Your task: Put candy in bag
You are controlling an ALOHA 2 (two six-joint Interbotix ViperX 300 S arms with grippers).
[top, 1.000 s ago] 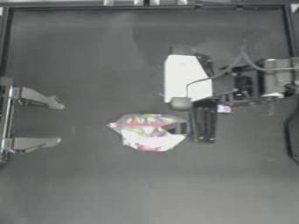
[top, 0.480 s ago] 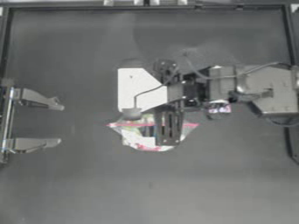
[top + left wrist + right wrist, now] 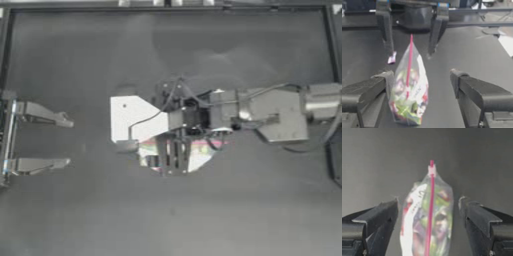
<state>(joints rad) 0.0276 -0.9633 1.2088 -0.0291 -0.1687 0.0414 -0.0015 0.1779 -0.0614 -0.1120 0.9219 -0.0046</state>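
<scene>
In the right wrist view, nearest the lens, the right gripper point(image 3: 428, 210) has its two dark jaws spread wide, one on each side of the bag point(image 3: 428, 220). The bag lies lengthwise between them, its pink-red strip point(image 3: 431, 203) running straight down the middle of the gap. Neither jaw presses on the plastic — a sliver of dark table point(image 3: 375, 165) shows on both sides, though the gap by the one jaw is thin and touch there cannot be ruled out. Colourful sweets show through the clear plastic.

From above, the right gripper point(image 3: 172, 156) sits over the bag point(image 3: 200, 159) near the table's middle, its arm reaching in from the right. The bag is mostly hidden beneath the jaws and wrist; only its pale edges and a bit of pink strip peek out.

Farther off, at the table's left edge, the left gripper point(image 3: 41, 139) is parked with its jaws well apart and nothing between them. Its wrist view looks across the table at the bag point(image 3: 408, 95) and, beyond it, the right gripper's jaws descending around the bag's mouth. Just beside one of those far jaws — near the strip's end — a small pale and purple piece, the candy point(image 3: 392, 58), shows; whether it is held or touching the jaw cannot be told.
</scene>
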